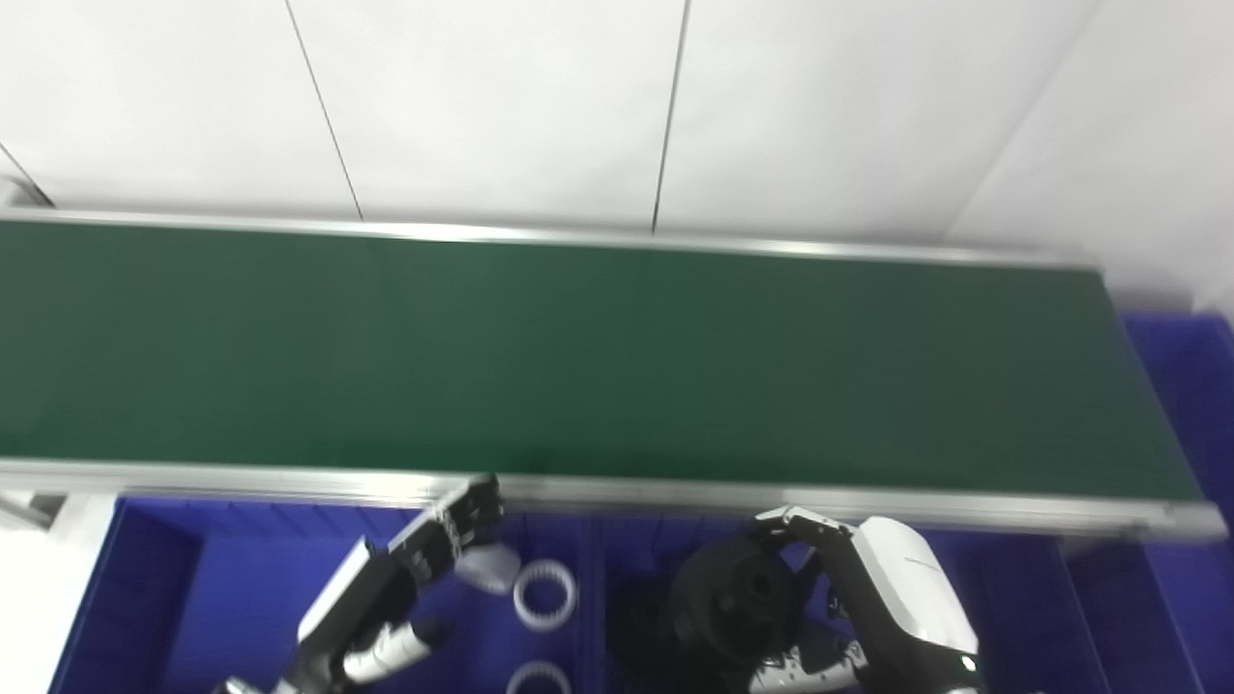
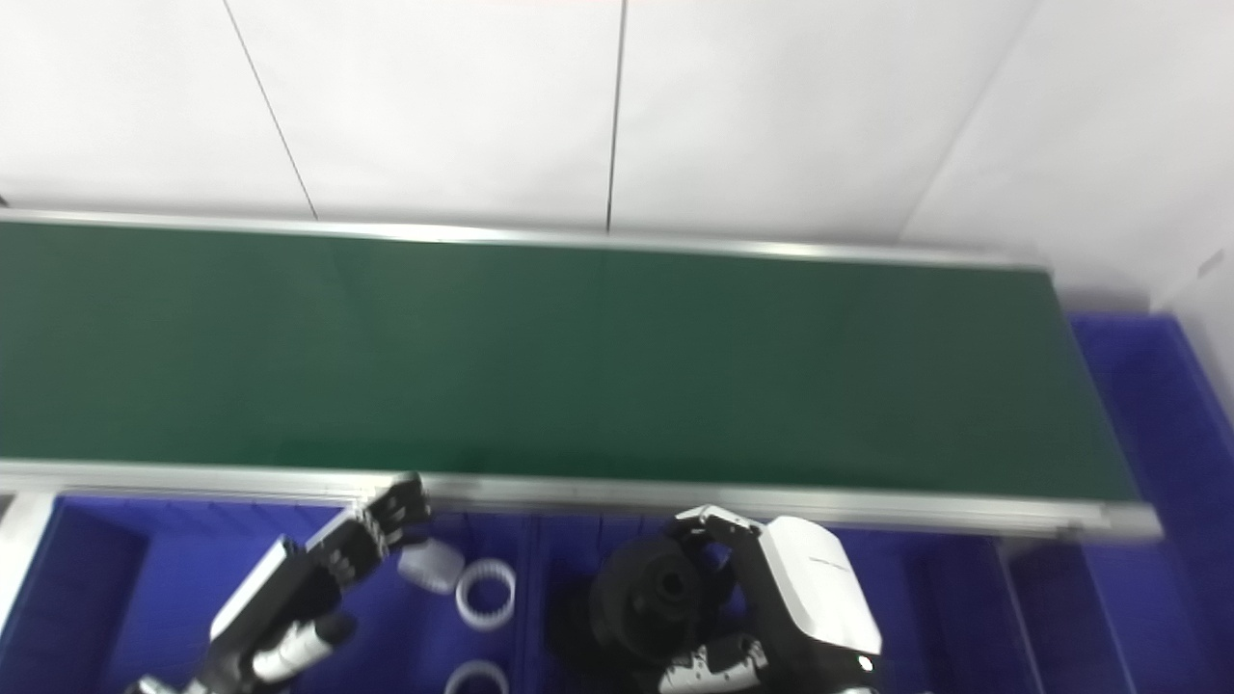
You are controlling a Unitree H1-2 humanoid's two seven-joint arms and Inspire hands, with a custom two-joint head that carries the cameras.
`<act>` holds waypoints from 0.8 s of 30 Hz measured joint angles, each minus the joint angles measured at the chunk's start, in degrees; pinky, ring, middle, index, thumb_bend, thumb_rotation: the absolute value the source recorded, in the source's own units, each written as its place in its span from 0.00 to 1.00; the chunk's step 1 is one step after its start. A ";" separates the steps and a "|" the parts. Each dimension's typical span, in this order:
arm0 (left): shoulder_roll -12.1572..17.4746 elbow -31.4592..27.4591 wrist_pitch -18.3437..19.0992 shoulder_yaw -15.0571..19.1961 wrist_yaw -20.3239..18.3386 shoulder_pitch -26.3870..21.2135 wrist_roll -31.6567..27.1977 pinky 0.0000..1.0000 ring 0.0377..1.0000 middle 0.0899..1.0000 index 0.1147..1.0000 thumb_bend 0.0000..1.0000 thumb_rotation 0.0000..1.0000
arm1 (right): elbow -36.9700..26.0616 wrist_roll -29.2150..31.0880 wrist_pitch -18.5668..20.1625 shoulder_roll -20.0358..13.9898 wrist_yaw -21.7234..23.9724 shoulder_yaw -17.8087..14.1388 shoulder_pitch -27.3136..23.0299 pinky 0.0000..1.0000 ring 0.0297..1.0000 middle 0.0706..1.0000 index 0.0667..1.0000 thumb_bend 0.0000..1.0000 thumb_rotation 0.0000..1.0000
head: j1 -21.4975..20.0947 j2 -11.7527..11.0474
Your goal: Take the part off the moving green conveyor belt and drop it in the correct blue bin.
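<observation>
Right hand [image 1: 819, 569] is closed around a black part [image 1: 737, 598] over the right bin [image 1: 1022, 617], probably ready to drop it, while left hand [image 1: 453, 535], fingers loosely open, hovers empty beside white rings [image 1: 545, 593]; belt [image 1: 578, 357] is bare.

both views look down from the robot's head, facing forward over the work. the belt [image 1: 578, 357] runs across the middle of each frame, the white wall [image 1: 617, 96] stands behind it, and the bins [image 1: 222, 588] lie along the bottom edge, nearest the cameras. the right eye view sits a little to the right, so everything in it falls further left. both share nearly the whole scene: belt, wall, bins, and the belt's right end [image 2: 1080, 386].
</observation>
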 measured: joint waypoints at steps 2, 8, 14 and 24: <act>0.99 -0.98 0.18 -0.23 0.17 -0.04 -0.27 0.79 0.87 0.89 0.86 0.64 0.68 | 0.02 0.71 -0.87 -0.30 0.10 -0.67 1.92 0.34 0.36 0.43 0.52 0.51 0.00 | 0.26 2.19; 1.26 -7.17 7.00 -2.19 1.31 -0.11 -4.09 0.83 0.88 0.89 0.87 0.47 0.65 | 7.12 -0.21 -1.41 0.05 2.39 -2.39 -1.40 0.30 0.36 0.40 0.51 0.51 0.00 | 0.26 3.43; 1.72 -7.85 10.21 -3.03 1.15 -0.30 -9.23 0.82 0.87 0.88 0.85 0.38 0.56 | 11.17 -6.03 0.69 2.97 7.95 -2.25 -8.30 0.28 0.36 0.42 0.51 0.51 0.00 | -0.09 3.61; 1.15 -9.74 12.89 -2.70 3.57 0.91 -11.14 0.82 0.85 0.87 0.85 0.28 0.51 | 20.55 -13.91 5.74 8.37 8.94 -2.37 -12.62 0.63 0.76 0.83 0.86 0.63 0.29 | -0.35 3.17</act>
